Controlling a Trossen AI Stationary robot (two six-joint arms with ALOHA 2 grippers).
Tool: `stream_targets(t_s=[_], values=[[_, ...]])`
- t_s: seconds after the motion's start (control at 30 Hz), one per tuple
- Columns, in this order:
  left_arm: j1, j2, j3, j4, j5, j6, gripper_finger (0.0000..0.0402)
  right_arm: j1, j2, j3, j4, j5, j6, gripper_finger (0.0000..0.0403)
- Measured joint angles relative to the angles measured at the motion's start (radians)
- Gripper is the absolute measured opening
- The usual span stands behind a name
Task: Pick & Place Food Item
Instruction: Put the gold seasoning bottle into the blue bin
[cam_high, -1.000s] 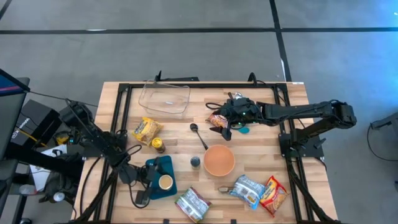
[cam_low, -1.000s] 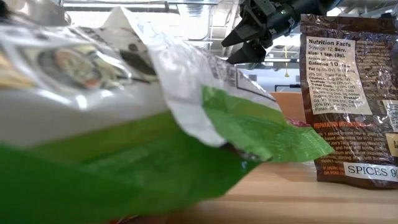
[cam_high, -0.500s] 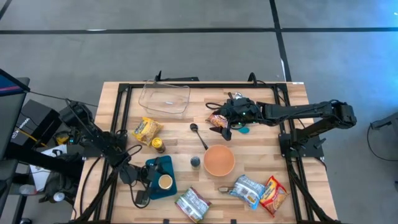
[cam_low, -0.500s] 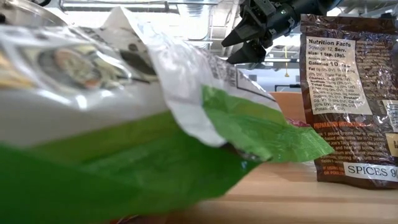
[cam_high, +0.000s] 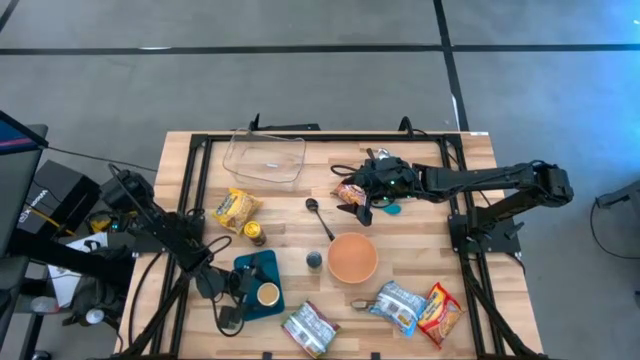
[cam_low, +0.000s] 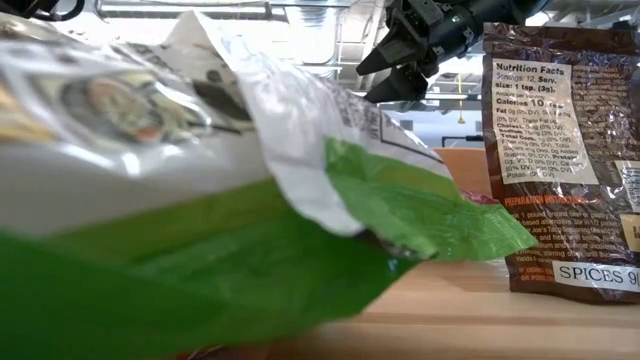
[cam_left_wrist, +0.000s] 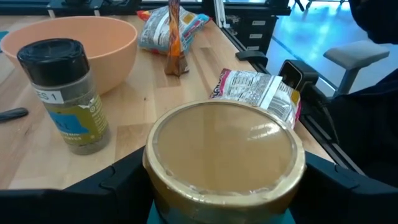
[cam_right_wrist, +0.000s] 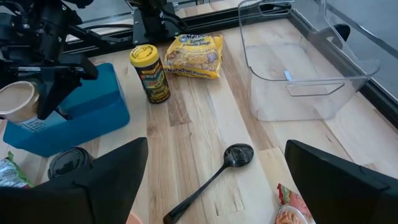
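You had two jars (cam_right_wrist: 149, 74), one bowl (cam_high: 352, 258); packet (cam_low: 565, 150) read "SPICES". Left pincer (cam_high: 232, 288) gaped around cup (cam_left_wrist: 224, 158); right pincer (cam_high: 366, 193) gaped empty.

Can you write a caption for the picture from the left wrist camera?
Left gripper open around a sealed cup, beside a spice jar and orange bowl.

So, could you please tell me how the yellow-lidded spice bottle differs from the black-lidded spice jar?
The yellow-lidded spice bottle has a yellow lid and a busy yellow label; the black-lidded spice jar has a black lid and a blue-and-olive label. The bottle stands beside the yellow soup packet; the jar stands between the blue box and the peach bowl. Both stand upright on the wooden table, untouched.
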Motion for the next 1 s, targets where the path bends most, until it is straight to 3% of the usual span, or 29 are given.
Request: stream_targets(t_s=[0.53,1.0], values=[[0.008,-0.001,0.0,0.001,-0.001,0.0,0.0294,0.0,0.0,0.0,0.0,0.0,0.0,0.0372],[0.008,-0.001,0.0,0.014,0.0,-0.027,0.035,0.0,0.0,0.0,0.0,0.0,0.0,0.0372]])
